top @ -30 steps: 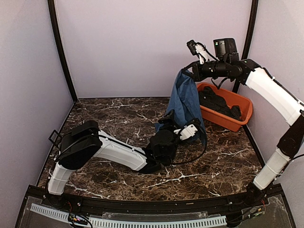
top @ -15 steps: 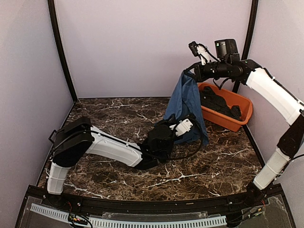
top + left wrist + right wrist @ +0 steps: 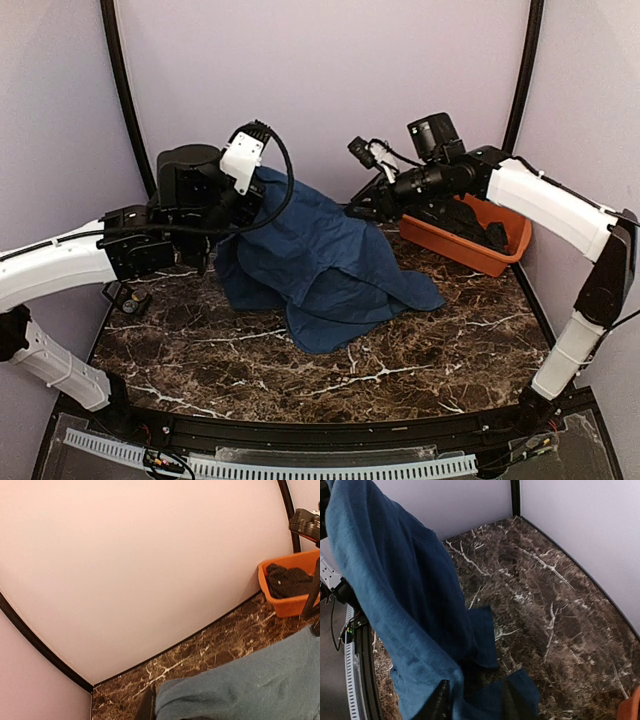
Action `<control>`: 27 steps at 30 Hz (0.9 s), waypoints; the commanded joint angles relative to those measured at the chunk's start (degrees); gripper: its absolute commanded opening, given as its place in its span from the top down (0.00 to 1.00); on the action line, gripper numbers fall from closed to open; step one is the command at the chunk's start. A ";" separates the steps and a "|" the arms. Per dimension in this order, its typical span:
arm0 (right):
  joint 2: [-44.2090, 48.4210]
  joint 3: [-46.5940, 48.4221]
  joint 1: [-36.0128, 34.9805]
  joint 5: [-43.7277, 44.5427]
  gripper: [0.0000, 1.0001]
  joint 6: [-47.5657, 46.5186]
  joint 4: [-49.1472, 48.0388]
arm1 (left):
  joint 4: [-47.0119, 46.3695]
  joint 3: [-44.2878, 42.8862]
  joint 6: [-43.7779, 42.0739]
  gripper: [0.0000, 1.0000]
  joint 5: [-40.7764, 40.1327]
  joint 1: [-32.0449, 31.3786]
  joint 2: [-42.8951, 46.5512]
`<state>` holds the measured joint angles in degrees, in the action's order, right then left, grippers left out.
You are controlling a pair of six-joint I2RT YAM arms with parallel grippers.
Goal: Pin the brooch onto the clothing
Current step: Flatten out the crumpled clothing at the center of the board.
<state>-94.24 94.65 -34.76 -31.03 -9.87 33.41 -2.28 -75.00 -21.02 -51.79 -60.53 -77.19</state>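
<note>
The navy T-shirt (image 3: 320, 260) hangs draped between the two arms over the middle of the bench (image 3: 430, 350), its lower folds pooled on the dark marble top. The left pincer (image 3: 250, 195), raised high on the left side, is clamped on one end of the cloth, and its wrist view shows mostly the pale wall, with the cloth along the bottom. The right pincer (image 3: 358, 207), a little lower, is opening, letting go of the cloth. Just behind it, in the right rear corner, stands the orange tub (image 3: 470, 252) holding dark garments (image 3: 287, 580).
</note>
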 commanded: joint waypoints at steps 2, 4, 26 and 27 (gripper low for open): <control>-8.26 -2.36 -2.25 2.87 0.44 -1.78 2.28 | 23.98 5.46 13.86 0.99 -1.10 0.18 -0.73; -8.30 -4.58 -2.60 4.98 0.29 -1.59 1.33 | 26.89 6.38 17.05 0.99 -0.32 0.22 -1.29; -1.00 -24.88 5.88 27.80 0.02 2.78 4.20 | 37.13 6.89 25.46 0.99 1.30 8.64 1.36; 0.30 -26.39 5.97 29.26 0.01 3.18 4.08 | 37.32 6.89 25.39 0.99 1.18 8.91 1.48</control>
<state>-96.97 72.47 -29.80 -4.60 -11.33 35.44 32.49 -66.61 3.75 -49.12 -52.75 -78.56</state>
